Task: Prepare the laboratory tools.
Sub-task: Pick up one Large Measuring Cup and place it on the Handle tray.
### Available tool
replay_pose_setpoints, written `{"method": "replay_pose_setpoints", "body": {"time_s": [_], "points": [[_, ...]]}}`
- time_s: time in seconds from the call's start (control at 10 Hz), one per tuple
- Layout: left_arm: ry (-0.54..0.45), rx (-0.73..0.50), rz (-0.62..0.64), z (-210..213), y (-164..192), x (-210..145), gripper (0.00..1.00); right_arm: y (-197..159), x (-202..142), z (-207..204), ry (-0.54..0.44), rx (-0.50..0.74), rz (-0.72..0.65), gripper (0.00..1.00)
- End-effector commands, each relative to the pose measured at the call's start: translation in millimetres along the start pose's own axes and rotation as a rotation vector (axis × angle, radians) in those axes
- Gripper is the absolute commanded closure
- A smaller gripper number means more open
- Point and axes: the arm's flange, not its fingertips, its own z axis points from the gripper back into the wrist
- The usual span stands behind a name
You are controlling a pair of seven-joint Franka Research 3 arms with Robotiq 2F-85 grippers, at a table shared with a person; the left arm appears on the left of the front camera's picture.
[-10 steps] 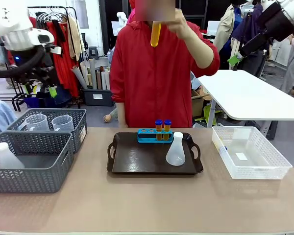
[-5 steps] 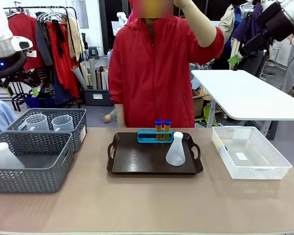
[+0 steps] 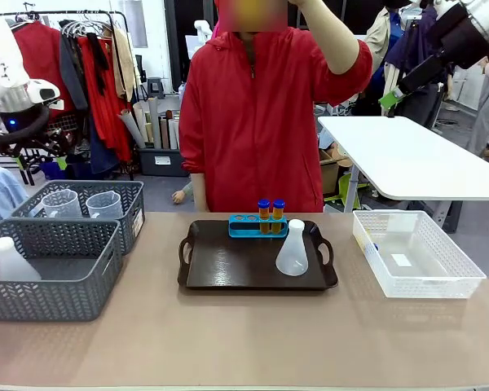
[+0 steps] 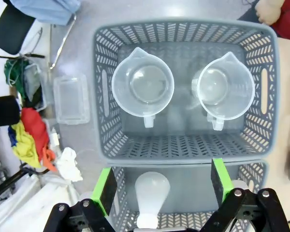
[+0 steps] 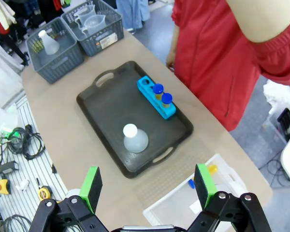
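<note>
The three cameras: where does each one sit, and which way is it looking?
Front view: fixed between the arms, looking across the table at the person; left arm and right arm at top corners.
Left wrist view: above a grey basket, looking straight down at its two measuring jugs; open left gripper rises below.
Right wrist view: high up, looking down on the tray; open right gripper below.
Shared: front and right wrist both show the tray, rack and flask.

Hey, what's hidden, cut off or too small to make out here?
1. Front view: the top edge cuts off the person's raised arm at the hand; anything held is unseen.
2. Right wrist view: small orange thing in the white mesh bin, too small to identify.
3. Left wrist view: translucent white conical flask, partly cut off at the bottom edge.
</note>
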Motion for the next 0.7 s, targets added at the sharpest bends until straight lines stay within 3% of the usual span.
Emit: {"method": "replay_pose_setpoints", "body": {"time_s": [0.0, 0.2, 0.3, 0.6], "points": [[-0.015, 0.005, -0.002, 7.8, 0.6, -2.7, 0.0, 1.2, -0.1, 0.8, -0.005, 0.006, 0.005, 0.0], [-0.002, 0.0, 0.0, 1.4, 0.0, -0.1, 0.0, 1.2, -0.1, 0.8, -0.005, 0.006, 0.005, 0.0], [0.058, -0.023, -0.081, -10.9, 0.9, -1.2, 0.0, 1.2, -0.1, 0.8, -0.005, 0.006, 0.005, 0.0], [0.13, -0.045, -0.103, -58.6, 10.4, -3.4, 0.0, 1.2, -0.1, 0.8, -0.005, 0.006, 0.005, 0.0]]}}
